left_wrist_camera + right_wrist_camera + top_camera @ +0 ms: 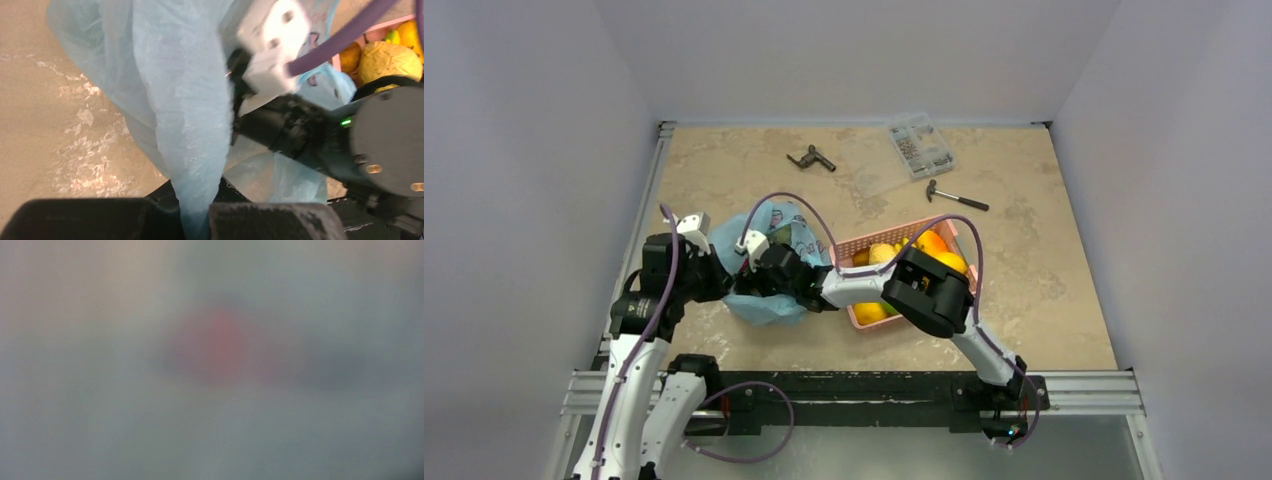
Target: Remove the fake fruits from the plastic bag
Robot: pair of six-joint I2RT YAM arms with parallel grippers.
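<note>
The plastic bag (769, 300) lies bunched on the bench (1044, 300), just left of the pink basket (861, 246) of yellow and orange fruit. The left hand (196, 222) is clamped on a twisted fold of the bag's film. The right hand (746, 288) reaches into the bag, and I cannot tell how its jaws stand. Its own camera gives only a round red blur (220, 345) in grey haze.

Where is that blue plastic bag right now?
In the overhead view the plastic bag sits left of centre on the table, just left of the pink basket, with the left gripper pinching a fold of it.
</note>
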